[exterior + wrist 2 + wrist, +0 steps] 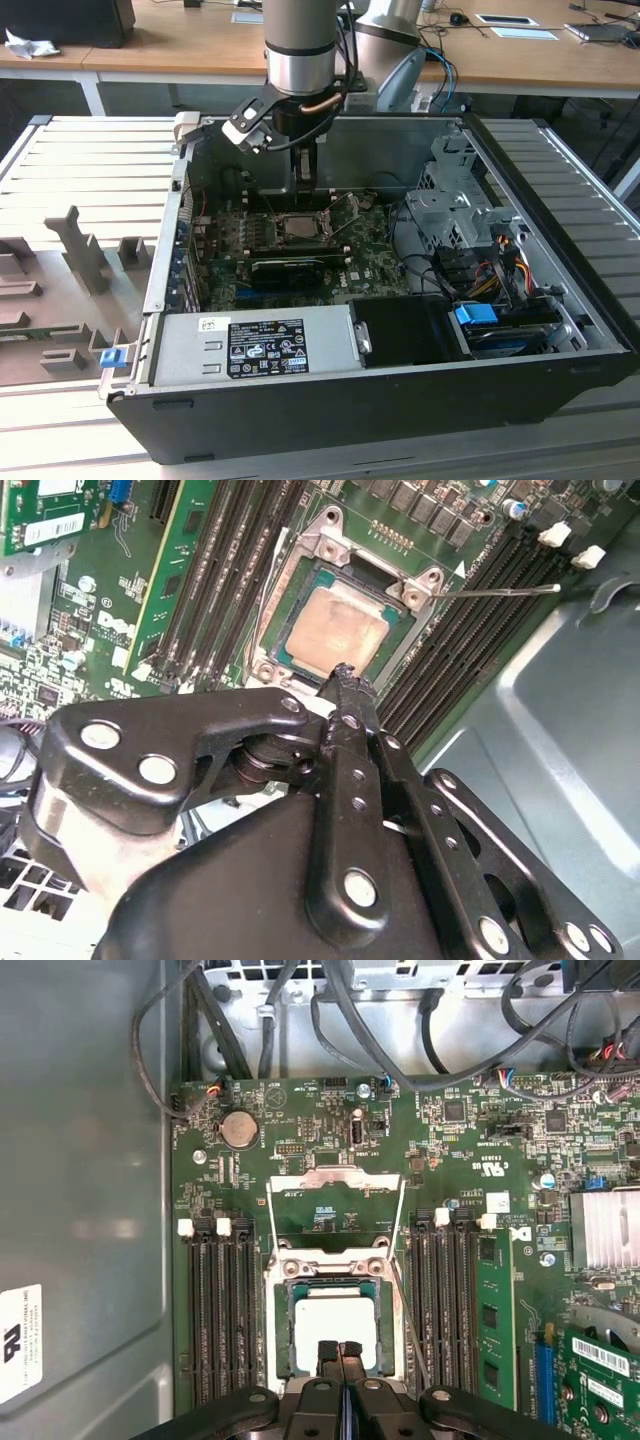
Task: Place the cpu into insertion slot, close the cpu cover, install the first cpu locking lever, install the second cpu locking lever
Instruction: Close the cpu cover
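1. The claw (340,1350) has its two fingers pressed together with nothing between them. The second wrist view shows the claw (345,673) as the same single joined tip.
2. The cpu (335,1325) lies in the slot (278,1310), pale face up and square to the rim, on the green board (460,1160). It looks seated.
3. The joined tip hangs over the edge of the cpu (337,630) on the claw's own side of the slot. I cannot tell whether it touches the chip or the rim.
4. The cover (335,1178) is swung open on the far side of the slot from the claw, so claw, cpu and cover stand in one line. Its hinged edge runs along the slot's far side, crosswise to that line. Its free edge is the part furthest from the claw. I cannot tell how steeply it tilts.
5. A thin wire lever (500,590) sticks out from a corner of the slot across the memory sockets. It looks unlatched.
6. In the exterior view the arm stands upright inside the open case (400,400), with the claw (305,180) just above the slot.
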Robot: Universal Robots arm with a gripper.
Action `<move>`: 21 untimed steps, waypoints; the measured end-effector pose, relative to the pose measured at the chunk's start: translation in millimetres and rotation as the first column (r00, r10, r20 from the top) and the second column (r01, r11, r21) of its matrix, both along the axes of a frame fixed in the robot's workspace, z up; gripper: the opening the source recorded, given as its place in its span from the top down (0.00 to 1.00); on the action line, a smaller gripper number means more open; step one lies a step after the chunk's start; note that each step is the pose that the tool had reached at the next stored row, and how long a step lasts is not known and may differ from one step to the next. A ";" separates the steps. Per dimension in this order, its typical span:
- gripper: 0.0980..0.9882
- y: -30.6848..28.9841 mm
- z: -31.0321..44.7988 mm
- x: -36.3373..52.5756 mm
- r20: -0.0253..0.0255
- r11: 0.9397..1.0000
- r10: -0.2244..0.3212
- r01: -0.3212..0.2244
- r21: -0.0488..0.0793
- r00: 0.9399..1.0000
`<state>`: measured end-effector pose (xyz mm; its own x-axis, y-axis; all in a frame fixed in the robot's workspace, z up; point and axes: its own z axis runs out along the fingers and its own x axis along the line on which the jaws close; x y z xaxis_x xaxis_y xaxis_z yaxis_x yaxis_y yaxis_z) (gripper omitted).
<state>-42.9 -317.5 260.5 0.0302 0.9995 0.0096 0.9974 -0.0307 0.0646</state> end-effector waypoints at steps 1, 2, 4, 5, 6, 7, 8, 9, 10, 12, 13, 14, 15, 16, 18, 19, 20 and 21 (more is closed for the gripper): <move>0.99 0.2 0.7 0.0 0.000 1.000 0.000 0.000 0.000 1.000; 0.99 0.5 2.0 0.0 0.000 1.000 0.000 0.000 0.000 1.000; 0.99 0.9 3.3 0.0 0.000 1.000 0.000 0.000 0.000 1.000; 0.99 1.2 4.0 0.0 0.000 1.000 0.000 0.000 0.000 1.000; 0.99 1.6 5.0 0.0 0.000 1.000 0.000 0.000 0.000 1.000; 0.99 2.0 5.7 0.0 0.000 1.000 0.000 0.000 0.000 1.000; 0.99 2.2 6.2 0.0 0.000 1.000 0.000 0.000 0.000 1.000; 0.99 2.4 6.6 0.0 0.000 1.000 0.000 0.000 0.000 1.000; 0.99 2.7 7.3 0.0 0.000 1.000 0.000 0.000 0.000 1.000; 0.99 3.0 8.2 0.0 0.000 1.000 0.000 0.000 0.000 1.000; 0.99 3.2 8.5 0.0 0.000 1.000 0.000 0.000 0.000 1.000; 0.99 3.3 8.8 0.0 0.000 1.000 0.000 0.000 0.000 1.000; 0.99 3.7 9.3 0.0 0.000 1.000 0.000 0.000 0.000 1.000; 0.99 4.0 9.9 0.0 0.000 1.000 0.000 0.000 0.000 1.000; 0.99 4.6 10.9 0.0 0.000 1.000 0.000 0.000 0.000 1.000; 0.99 4.9 11.6 0.0 0.000 1.000 0.000 0.000 -0.001 1.000; 0.99 5.1 12.2 0.0 0.000 1.000 0.000 0.000 -0.001 1.000; 0.99 5.3 12.6 0.0 0.000 1.000 0.000 0.000 -0.001 1.000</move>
